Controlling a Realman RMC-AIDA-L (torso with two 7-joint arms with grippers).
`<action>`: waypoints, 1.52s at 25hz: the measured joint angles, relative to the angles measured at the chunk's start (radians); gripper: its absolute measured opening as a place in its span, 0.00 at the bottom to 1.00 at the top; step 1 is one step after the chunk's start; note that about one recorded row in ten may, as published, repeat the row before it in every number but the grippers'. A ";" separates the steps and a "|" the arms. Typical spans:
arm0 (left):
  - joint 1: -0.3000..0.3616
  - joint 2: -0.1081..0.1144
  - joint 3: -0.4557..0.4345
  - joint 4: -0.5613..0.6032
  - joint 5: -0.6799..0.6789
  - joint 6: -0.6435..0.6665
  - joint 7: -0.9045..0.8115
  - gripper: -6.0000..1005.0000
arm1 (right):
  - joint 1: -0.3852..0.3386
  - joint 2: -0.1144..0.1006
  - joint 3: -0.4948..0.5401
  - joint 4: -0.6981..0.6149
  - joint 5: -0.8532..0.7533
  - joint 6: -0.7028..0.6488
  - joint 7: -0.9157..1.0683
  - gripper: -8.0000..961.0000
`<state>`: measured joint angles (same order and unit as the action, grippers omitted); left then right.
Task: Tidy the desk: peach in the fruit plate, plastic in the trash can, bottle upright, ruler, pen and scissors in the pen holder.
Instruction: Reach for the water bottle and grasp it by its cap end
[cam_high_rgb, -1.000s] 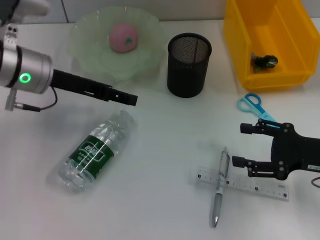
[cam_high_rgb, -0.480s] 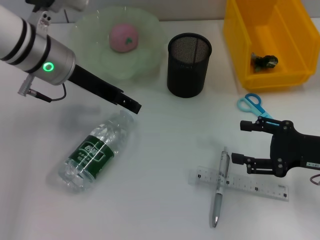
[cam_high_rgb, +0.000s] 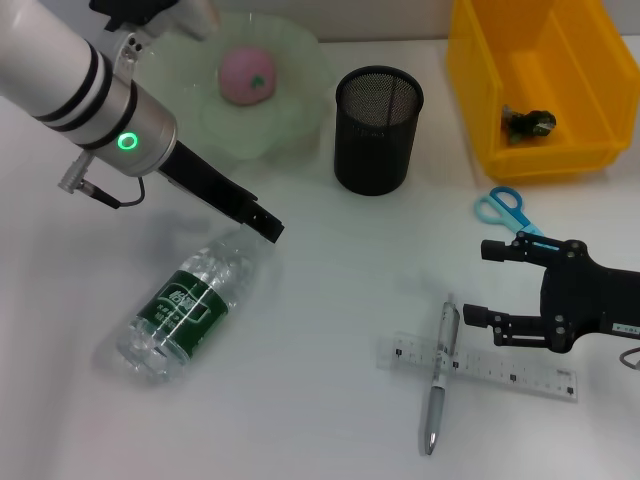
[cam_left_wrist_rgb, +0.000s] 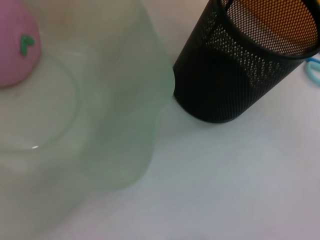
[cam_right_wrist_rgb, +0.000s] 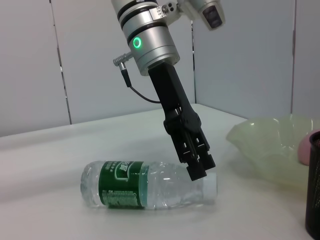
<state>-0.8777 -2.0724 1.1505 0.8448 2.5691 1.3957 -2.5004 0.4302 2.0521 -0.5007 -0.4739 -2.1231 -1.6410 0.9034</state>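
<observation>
In the head view, the left gripper (cam_high_rgb: 268, 226) slants down toward the cap end of the bottle (cam_high_rgb: 190, 298), which lies on its side near the table's left edge, label up. Its fingers look pressed together, tip just above the bottle's neck; contact cannot be judged here. The peach (cam_high_rgb: 247, 75) sits in the fruit plate (cam_high_rgb: 300, 110) at the far edge. The black mesh pen holder (cam_high_rgb: 378, 130) stands just beside the plate, and the yellow trash can (cam_high_rgb: 490, 90) fills the far right corner with a dark crumpled piece of plastic (cam_high_rgb: 527, 122) inside. The scissors (cam_high_rgb: 508, 212) lie near the right edge, in front of the can. The right gripper (cam_high_rgb: 488, 286) rests low by the right edge, fingers spread wide, between the scissors and the ruler (cam_high_rgb: 480, 367). The pen (cam_high_rgb: 440, 372) lies across the ruler's left end.

The left wrist view shows the fruit plate (cam_left_wrist_rgb: 100, 130), the peach (cam_left_wrist_rgb: 15, 50) in it and the pen holder (cam_left_wrist_rgb: 235, 65) standing close beside it.

The right wrist view shows the left gripper (cam_right_wrist_rgb: 197, 167) side-on, fingers closed together, tip over the neck of the lying bottle (cam_right_wrist_rgb: 145, 185), with the fruit plate (cam_right_wrist_rgb: 270, 145) behind.
</observation>
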 joint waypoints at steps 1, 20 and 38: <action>0.000 0.000 0.022 0.000 0.000 -0.011 -0.010 0.79 | -0.001 0.000 -0.002 0.000 0.000 0.003 0.000 0.85; -0.001 -0.007 0.135 -0.052 -0.006 -0.112 -0.017 0.79 | 0.000 0.002 -0.007 0.000 0.000 0.004 -0.001 0.85; 0.000 -0.008 0.150 -0.055 -0.007 -0.122 0.004 0.74 | 0.001 0.005 0.000 0.000 0.000 0.004 0.000 0.85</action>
<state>-0.8777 -2.0800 1.3008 0.7899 2.5617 1.2735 -2.4965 0.4311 2.0572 -0.5011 -0.4739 -2.1230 -1.6375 0.9034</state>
